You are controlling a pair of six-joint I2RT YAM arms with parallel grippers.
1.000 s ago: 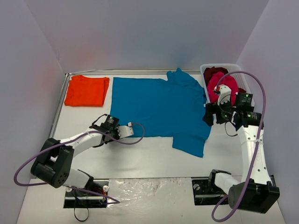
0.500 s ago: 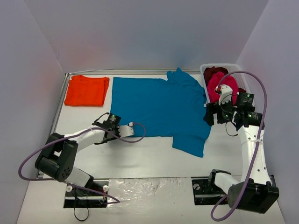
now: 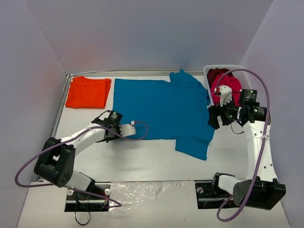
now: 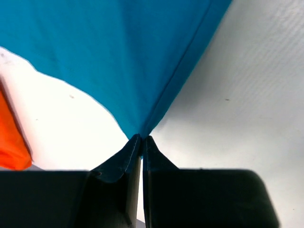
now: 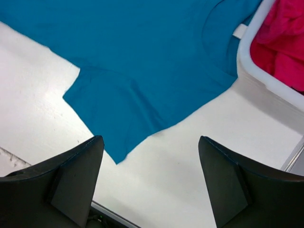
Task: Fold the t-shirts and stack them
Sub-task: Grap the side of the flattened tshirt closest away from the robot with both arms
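A teal-blue t-shirt (image 3: 161, 109) lies spread flat mid-table. My left gripper (image 3: 127, 131) is shut on its near left hem corner, and the left wrist view shows that corner (image 4: 142, 114) pinched between the fingertips (image 4: 141, 138). My right gripper (image 3: 213, 116) hangs open above the shirt's right sleeve, with nothing between its fingers (image 5: 78, 175); the sleeve (image 5: 114, 118) lies below them. A folded orange t-shirt (image 3: 88, 91) rests at the back left. Magenta-pink (image 3: 230, 85) and dark red (image 3: 216, 74) t-shirts sit bunched in the basket.
The white slotted basket (image 3: 207, 71) stands at the back right corner, close beside my right wrist; its rim (image 5: 256, 71) shows in the right wrist view. A raised metal rim (image 3: 64, 90) borders the table's left and back. Purple cables loop off both arms.
My left gripper has closed on the teal shirt's corner and its arm has shifted slightly. The right arm has edged back toward the basket, jaws still open.
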